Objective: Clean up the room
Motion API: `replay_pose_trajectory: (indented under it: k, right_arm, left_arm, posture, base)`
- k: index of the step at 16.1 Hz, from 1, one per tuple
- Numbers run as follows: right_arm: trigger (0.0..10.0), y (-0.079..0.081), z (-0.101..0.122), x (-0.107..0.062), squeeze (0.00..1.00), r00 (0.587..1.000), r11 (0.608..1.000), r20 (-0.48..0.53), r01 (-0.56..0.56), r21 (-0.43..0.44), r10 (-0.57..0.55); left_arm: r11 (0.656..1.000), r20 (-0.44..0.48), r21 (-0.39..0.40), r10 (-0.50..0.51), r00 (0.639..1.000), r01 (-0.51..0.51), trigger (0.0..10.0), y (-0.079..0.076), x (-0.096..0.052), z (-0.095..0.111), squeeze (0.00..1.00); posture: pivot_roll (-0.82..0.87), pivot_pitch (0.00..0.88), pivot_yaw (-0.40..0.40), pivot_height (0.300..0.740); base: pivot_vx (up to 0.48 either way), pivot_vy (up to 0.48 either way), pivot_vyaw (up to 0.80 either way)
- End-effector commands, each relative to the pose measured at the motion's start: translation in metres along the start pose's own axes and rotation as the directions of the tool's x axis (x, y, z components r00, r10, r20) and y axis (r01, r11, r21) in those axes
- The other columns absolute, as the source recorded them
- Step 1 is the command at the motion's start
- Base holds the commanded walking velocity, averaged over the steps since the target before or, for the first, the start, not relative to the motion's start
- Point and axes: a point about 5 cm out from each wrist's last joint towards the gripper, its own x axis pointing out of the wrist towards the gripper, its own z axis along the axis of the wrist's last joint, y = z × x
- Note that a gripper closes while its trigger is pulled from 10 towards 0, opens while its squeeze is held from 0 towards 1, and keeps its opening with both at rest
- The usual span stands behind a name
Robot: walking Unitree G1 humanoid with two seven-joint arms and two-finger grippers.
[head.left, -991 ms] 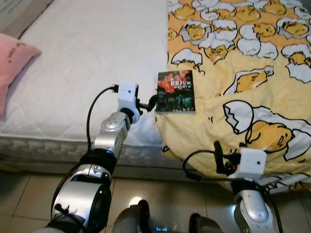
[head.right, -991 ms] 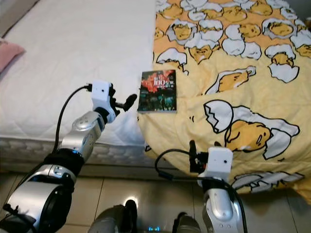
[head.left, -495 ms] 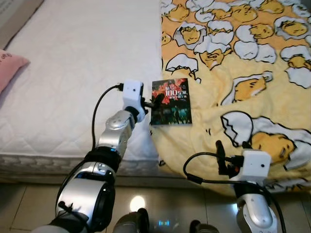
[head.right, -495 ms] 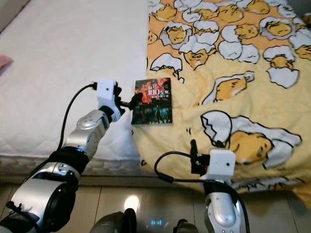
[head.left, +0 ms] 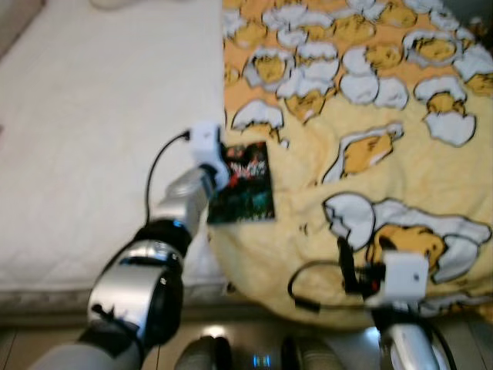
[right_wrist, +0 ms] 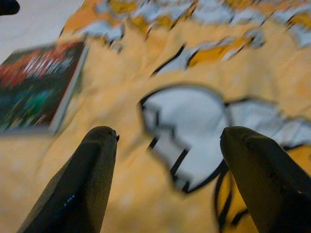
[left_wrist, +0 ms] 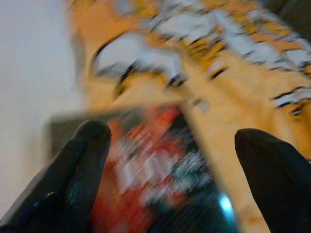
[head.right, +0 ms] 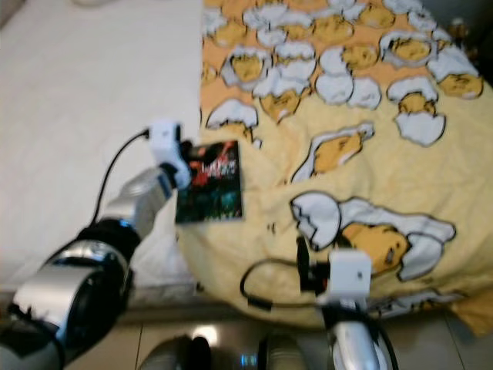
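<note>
- Left tool [left_wrist: 165, 160]: fingers spread wide, nothing between them yet. In the left wrist view one black finger [left_wrist: 73, 170] lies over the near corner of the book, the other [left_wrist: 274, 174] over the yellow duvet beyond its far edge, so the cover sits between them. Whether either finger touches the cover cannot be told through the blur.
- Change, left arm: a second ago the tool stood off the book's 9 o'clock edge, just short of it; half a second ago its tips had met that edge; now the wrist block overlaps the cover's upper corner in the head views. The whole picture has also shifted and blurred, so the camera has moved forward too.
- Meaning for the task: judged as the closing approach on the book, grasp not yet made.
- Book [head.left: 245, 185]: dark cover with red lettering, lying flat on the edge of the yellow egg-print duvet [head.left: 362, 139], just beside the bare white mattress [head.left: 92, 131] at its 9 o'clock.
- Right tool [right_wrist: 165, 160]: fingers wide apart, empty, held low over the duvet near the bed's front edge, at about 5 o'clock from the book. It points at a white egg print, with the book well off to one side.
- Right arm: much where it was, idle.
</note>
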Motion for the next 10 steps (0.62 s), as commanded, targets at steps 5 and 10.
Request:
replay_pose_trajectory:
  k: [5, 10]
  right_arm:
    - [10.0, 0.018, -0.003, -0.028, 0.12, 0.991, 0.99, -0.056, -0.117, 0.074, 0.121]
    - [10.0, 0.013, 0.0, -0.024, 0.09, 0.996, 0.997, -0.069, -0.056, 0.054, 0.06]
  left_arm:
    - [0.976, -0.061, -0.218, 0.005, 0.998, -0.018, 10.0, 0.011, -0.005, -0.014, 0.0]
    - [0.985, -0.067, -0.173, -0.018, 0.998, 0.006, 10.0, 0.011, -0.007, -0.018, 0.0]
  posture:
    - [-0.18, 0.276, 0.117, 0.74]
    - [-0.17, 0.273, 0.116, 0.74]
  base:
    - [0.0, 0.0, 0.0]
    - [0.0, 0.0, 0.0]
